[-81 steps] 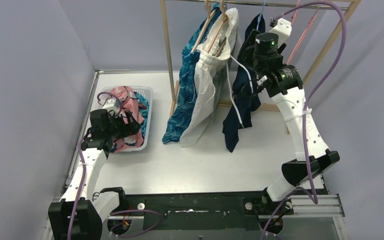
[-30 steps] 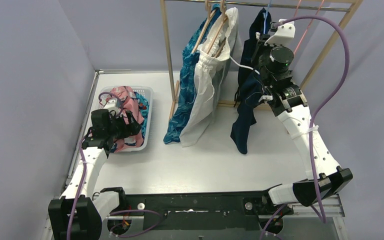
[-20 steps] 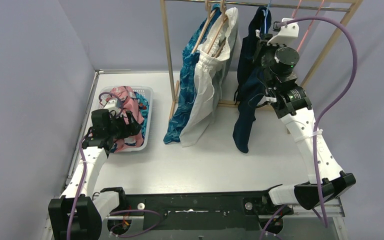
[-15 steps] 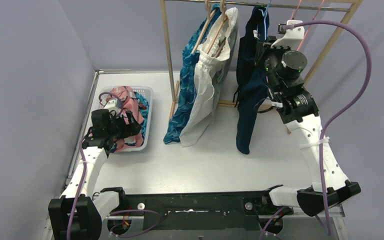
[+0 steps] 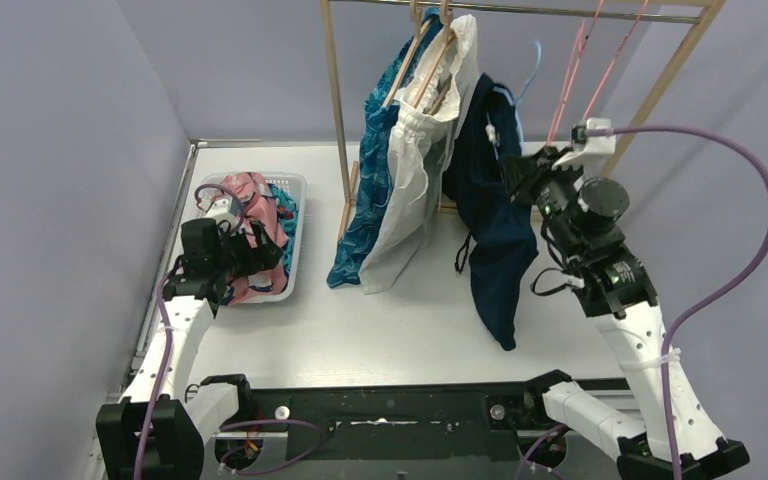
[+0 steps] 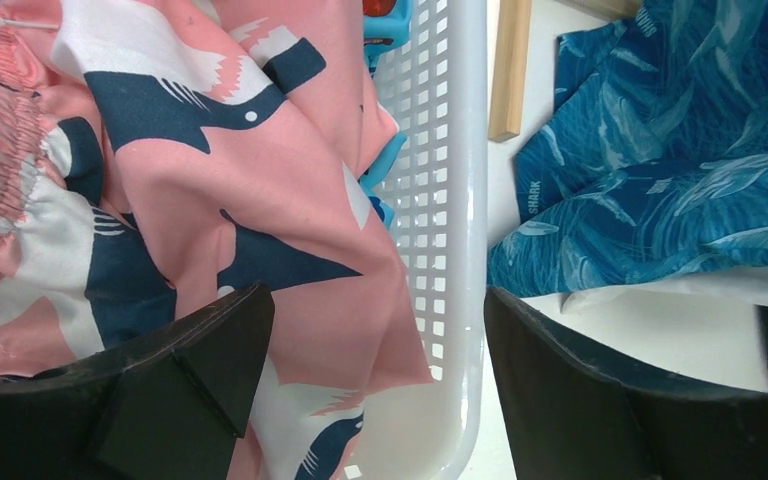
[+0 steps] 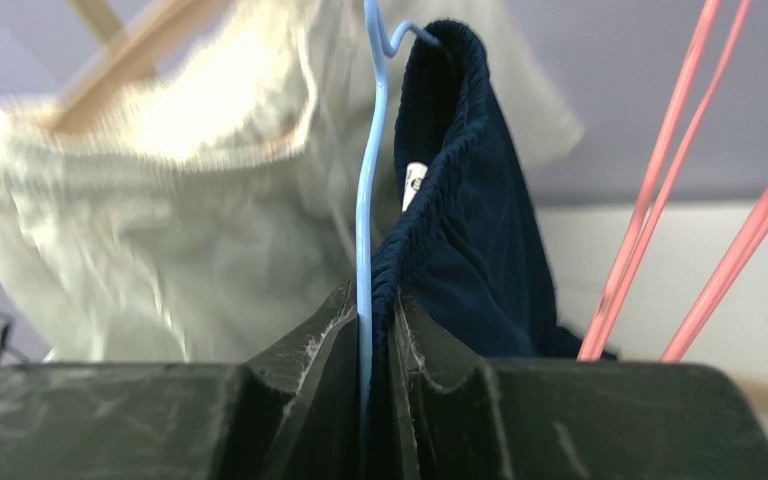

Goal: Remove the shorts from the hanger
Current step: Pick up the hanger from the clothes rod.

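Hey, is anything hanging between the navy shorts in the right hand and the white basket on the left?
Yes. The white drawstring shorts and the blue leaf-pattern shorts hang between the navy shorts and the basket. A wooden post stands there too.

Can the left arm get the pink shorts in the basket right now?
Probably yes. The left tool hangs open right over the pink shorts, which lie on top in the white basket, with nothing showing between them.

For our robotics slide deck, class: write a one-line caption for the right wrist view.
Right gripper pinches the blue hanger and navy shorts at the waistband, with white shorts blurred behind.
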